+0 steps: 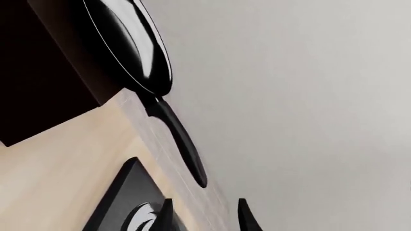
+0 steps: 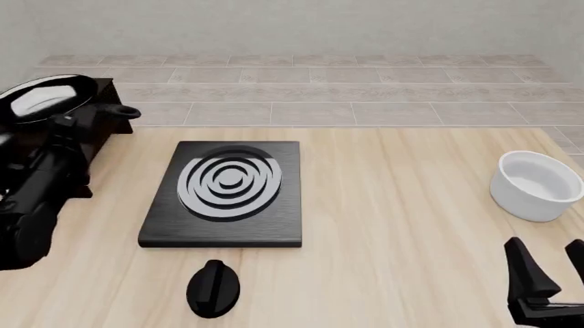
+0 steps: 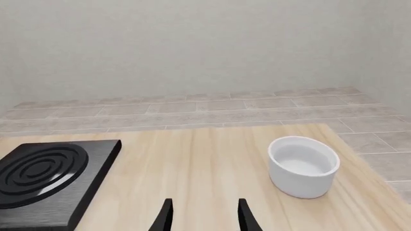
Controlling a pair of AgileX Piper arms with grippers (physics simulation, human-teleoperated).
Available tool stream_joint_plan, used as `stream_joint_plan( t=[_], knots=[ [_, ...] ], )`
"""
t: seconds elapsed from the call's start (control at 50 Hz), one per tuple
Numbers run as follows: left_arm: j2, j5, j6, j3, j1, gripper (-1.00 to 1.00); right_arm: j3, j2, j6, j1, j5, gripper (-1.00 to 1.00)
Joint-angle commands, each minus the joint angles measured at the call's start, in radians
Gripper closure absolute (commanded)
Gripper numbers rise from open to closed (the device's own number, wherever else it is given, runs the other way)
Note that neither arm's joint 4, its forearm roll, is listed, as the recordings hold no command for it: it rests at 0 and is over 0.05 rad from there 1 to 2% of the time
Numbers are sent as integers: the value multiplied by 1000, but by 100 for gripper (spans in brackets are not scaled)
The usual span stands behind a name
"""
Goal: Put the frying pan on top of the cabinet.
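Note:
The frying pan point(image 2: 44, 96) lies on the flat top of the dark cabinet point(image 2: 102, 94) at the table's far left. Its handle point(image 2: 123, 111) sticks out past the cabinet's edge towards the right. In the left wrist view the pan point(image 1: 128, 43) and its handle point(image 1: 180, 139) lie ahead of my left gripper point(image 1: 205, 216), which is open, empty and a little short of the handle's end. The cabinet point(image 1: 32, 72) is beside the pan there. My right gripper point(image 2: 550, 263) is open and empty at the table's near right; it also shows in the right wrist view point(image 3: 204, 216).
A flat black stove plate with grey-white rings point(image 2: 228, 191) lies left of the table's middle. A small black knob point(image 2: 213, 288) lies in front of it. A white bowl point(image 2: 538, 184) stands at the right edge, ahead of the right gripper. My left arm point(image 2: 37, 198) stands in front of the cabinet.

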Motion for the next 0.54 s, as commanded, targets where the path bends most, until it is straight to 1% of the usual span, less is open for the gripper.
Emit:
stream_joint_plan(
  t=[0.02,0.08,0.12,0.16,0.2,0.22,0.24,0.28,0.3,0.34,0.38,0.42,0.44,0.46,0.5,0.54],
  knots=[
    [-194,43,33,125,-20,-100,0,24,-3,1,-24,-100],
    [-268,75,54,145,-33,-100,0,35,-4,1,-35,-100],
    [-300,90,56,164,-44,-100,-1,48,-5,1,-48,-100],
    [-353,126,80,168,-49,-100,-2,52,-4,0,-51,-100],
    [-367,132,76,175,-52,-100,-2,53,-5,1,-52,-100],
    [-443,176,109,176,-64,-100,-1,37,-5,1,-36,-100],
    [-445,178,109,176,-64,-100,-1,35,-5,1,-35,-100],
    [-494,208,118,182,-66,-100,0,15,-5,0,-16,-100],
    [-546,242,147,180,-75,-100,0,3,-5,0,-4,-100],
    [-611,288,171,185,-95,-100,0,-14,-5,0,13,-100],
    [-673,337,217,174,-91,-100,-1,-6,-6,1,5,-100],
    [-717,352,226,187,-102,-100,-1,9,-6,1,-10,-100],
    [-757,382,259,181,-110,-100,-2,19,-6,1,-19,-100],
    [-768,392,271,180,-94,-100,-2,27,-6,1,-27,-100],
    [-819,417,296,181,-110,-100,-3,33,-6,1,-33,-100],
    [-865,441,323,185,-107,-100,-3,43,-7,1,-43,-100]
  ],
)
